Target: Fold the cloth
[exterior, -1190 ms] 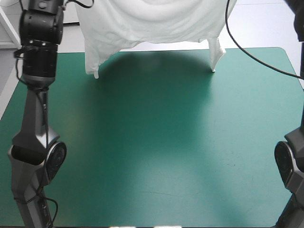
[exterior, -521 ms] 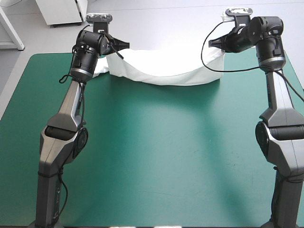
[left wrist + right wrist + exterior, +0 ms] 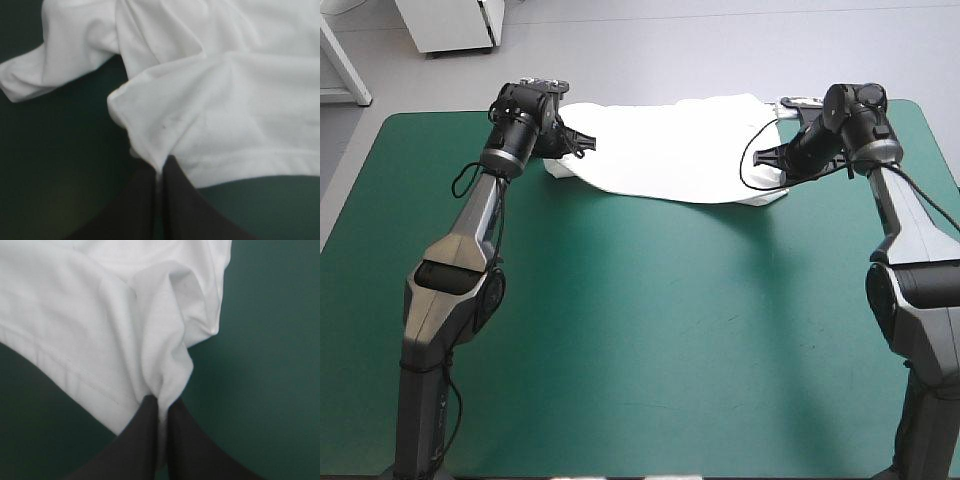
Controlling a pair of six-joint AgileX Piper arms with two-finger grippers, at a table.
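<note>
The white T-shirt [image 3: 670, 150] lies spread across the far part of the teal-green table, stretched between my two grippers. My left gripper [image 3: 570, 140] is shut on the T-shirt at its left corner; in the left wrist view the hem corner [image 3: 150, 150] is pinched between the black fingers of my left gripper [image 3: 159, 172], and a sleeve [image 3: 45, 70] trails off beside it. My right gripper [image 3: 772, 160] is shut on the T-shirt at its right corner; in the right wrist view a bunched fold [image 3: 165, 365] rises from my right gripper [image 3: 161, 410].
Bare teal-green cover [image 3: 650, 330] stretches from the T-shirt to the near edge. The table's far edge [image 3: 440, 114] runs just behind the T-shirt.
Earlier the T-shirt hung high from both raised grippers. Both arms have since come down and forward, and the T-shirt now rests on the far part of the table.
</note>
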